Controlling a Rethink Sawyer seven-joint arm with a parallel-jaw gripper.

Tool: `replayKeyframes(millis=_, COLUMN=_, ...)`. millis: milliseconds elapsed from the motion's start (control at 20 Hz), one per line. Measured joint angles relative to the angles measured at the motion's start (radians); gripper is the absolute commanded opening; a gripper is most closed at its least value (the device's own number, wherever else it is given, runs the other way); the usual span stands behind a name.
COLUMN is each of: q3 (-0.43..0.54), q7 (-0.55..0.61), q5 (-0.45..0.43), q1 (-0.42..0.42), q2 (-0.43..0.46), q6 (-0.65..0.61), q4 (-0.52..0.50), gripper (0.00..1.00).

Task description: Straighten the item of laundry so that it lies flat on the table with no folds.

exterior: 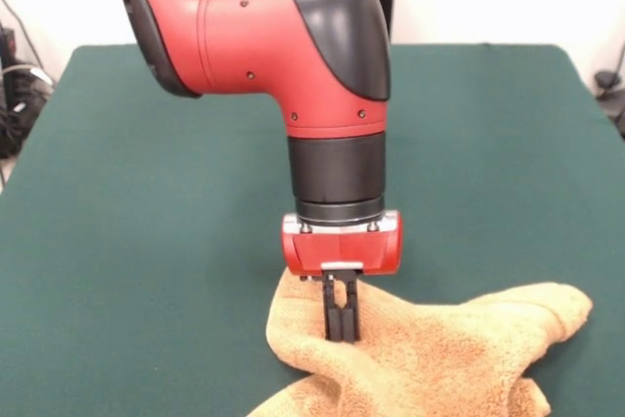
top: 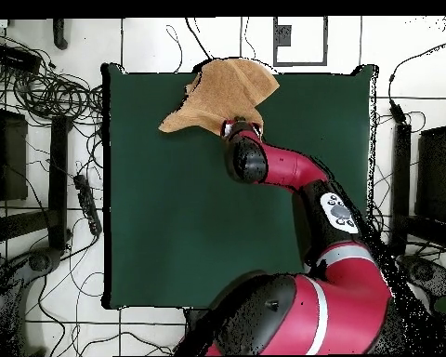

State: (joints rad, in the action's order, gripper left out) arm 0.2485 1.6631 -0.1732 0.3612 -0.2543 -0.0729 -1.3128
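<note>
The orange-tan towel (exterior: 439, 358) lies crumpled with folds near the front edge of the green table (exterior: 137, 202); one lobe reaches out to the right. My gripper (exterior: 341, 331) points down at a slant onto the towel's left part, with its black fingers (exterior: 334, 312) close together and their tips in the cloth. In the overhead view the towel (top: 217, 91) sits bunched at the table's (top: 171, 214) top edge. Part of it reaches past that edge. The arm's wrist (top: 246, 158) covers the gripper there.
The red and black arm (exterior: 293, 46) stretches across the table's middle. Cables and dark equipment (top: 41, 93) lie on the floor beside the table's left side, and more equipment (top: 431, 177) stands on the right.
</note>
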Motion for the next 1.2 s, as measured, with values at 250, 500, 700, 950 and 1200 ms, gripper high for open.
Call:
replayKeyframes(millis=250, q3=0.000, q7=0.000, q5=0.000, q1=-0.001, q2=0.001, q6=0.000, q4=0.000, gripper=0.00)
replayKeyframes(millis=500, q3=-0.022, q7=0.000, q5=0.001, q1=-0.027, q2=-0.021, q6=-0.007, q4=-0.008, gripper=0.00)
replayKeyframes(millis=700, q3=-0.060, q7=0.000, q5=0.011, q1=-0.074, q2=-0.069, q6=-0.055, q4=-0.026, gripper=0.00)
replayKeyframes(millis=950, q3=-0.076, q7=0.000, q5=0.029, q1=-0.140, q2=-0.164, q6=-0.232, q4=-0.047, gripper=1.00)
replayKeyframes(millis=1200, q3=-0.064, q7=0.000, q5=0.044, q1=-0.137, q2=-0.236, q6=-0.358, q4=-0.088, gripper=1.00)
